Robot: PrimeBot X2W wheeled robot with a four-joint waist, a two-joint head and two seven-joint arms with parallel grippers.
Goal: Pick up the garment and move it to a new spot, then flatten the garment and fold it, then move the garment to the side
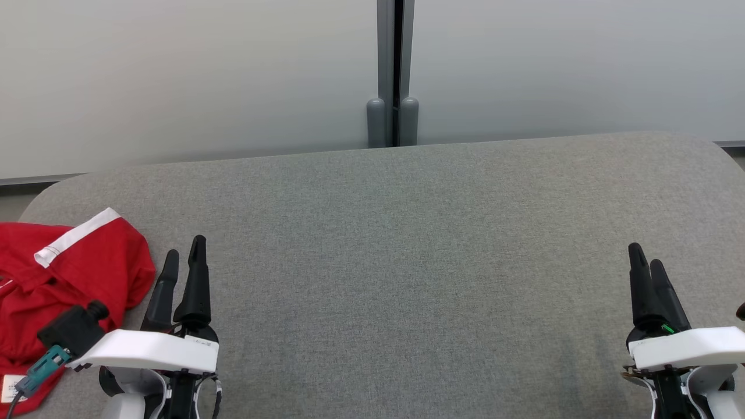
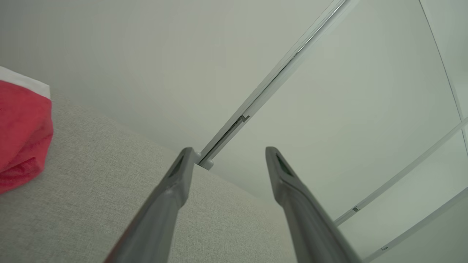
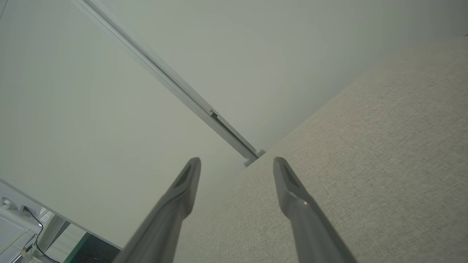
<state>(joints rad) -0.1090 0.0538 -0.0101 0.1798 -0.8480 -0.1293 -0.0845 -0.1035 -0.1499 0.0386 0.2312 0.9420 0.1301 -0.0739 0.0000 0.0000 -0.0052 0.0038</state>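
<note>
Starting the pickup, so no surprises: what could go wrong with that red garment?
1. The garment is bunched near the left edge of the table, running out of the head view; a shallow pinch may drag it off.
2. The black connector by the left wrist hangs over the cloth and could snag.
3. The right end effector sits far across; the left end effector likely must grab alone.

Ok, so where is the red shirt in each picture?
Head view: the red garment lies crumpled at the lower left on the grey table, just left of the left gripper.
Left wrist view: the red garment pokes in at the left edge.
Right wrist view: this camera faces the table's other end, away from it.
Shared landmark: the grey wall post, top middle, centre, centre.
</note>
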